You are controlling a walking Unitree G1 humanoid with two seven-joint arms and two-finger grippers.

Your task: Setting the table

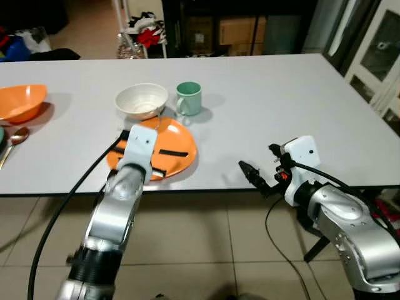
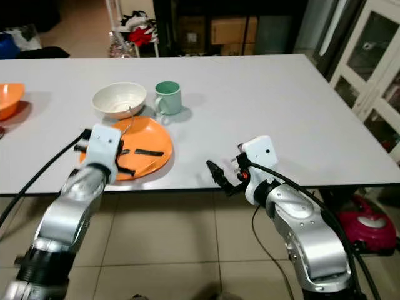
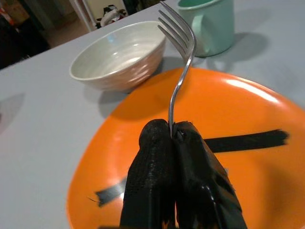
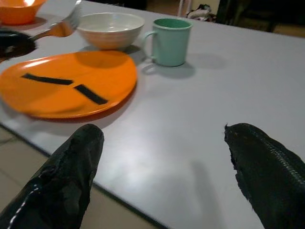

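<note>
Head cam: left gripper [image 1: 152,134] hovers over the orange plate [image 1: 178,153] at the table's [image 1: 269,106] near edge, white bowl [image 1: 142,100] and green mug [image 1: 189,97] just behind the plate

Left wrist: fingers clamped tight on a fork [image 3: 178,62], tines up, above the plate

Right wrist: right gripper [image 4: 164,162] spread wide and empty, off the near edge

Looks like the fork-placing step; next it probably needs lowering beside the plate, then letting go

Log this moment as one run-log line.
left tool shut on fork above orange plate | right tool open at table edge
</note>
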